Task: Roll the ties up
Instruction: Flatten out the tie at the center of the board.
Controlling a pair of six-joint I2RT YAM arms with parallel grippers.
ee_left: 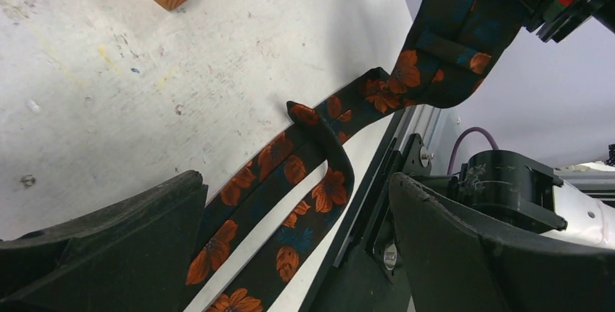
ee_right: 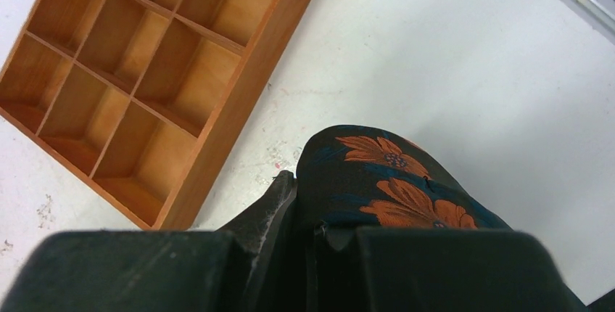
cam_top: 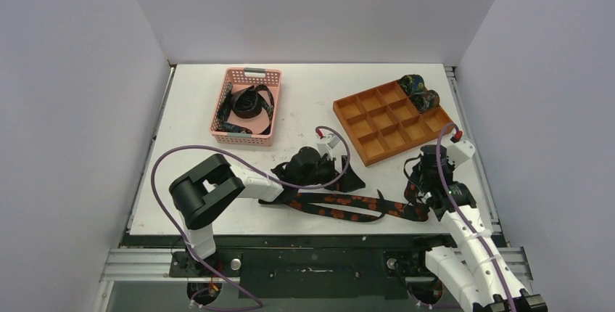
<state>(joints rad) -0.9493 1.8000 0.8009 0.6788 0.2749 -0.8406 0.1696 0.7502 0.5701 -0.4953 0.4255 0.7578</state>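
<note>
A dark tie with orange flowers (cam_top: 348,207) lies in two strands along the near table edge. My left gripper (cam_top: 339,183) is open and low over its left part. In the left wrist view the strands (ee_left: 290,174) run between the wide-apart fingers (ee_left: 101,247), and I cannot tell if they touch. My right gripper (cam_top: 420,190) is shut on the tie's right end and holds it raised. In the right wrist view the fabric (ee_right: 391,181) bulges out between the closed fingers (ee_right: 268,207). Two rolled ties (cam_top: 418,91) sit in the orange tray (cam_top: 362,149). More ties (cam_top: 246,104) lie in the pink basket (cam_top: 221,130).
The tray stands at the right middle, its corner just behind my right gripper; it also shows in the right wrist view (ee_right: 217,130). The basket stands at the back left. The metal table rail (ee_left: 406,152) runs right beside the tie.
</note>
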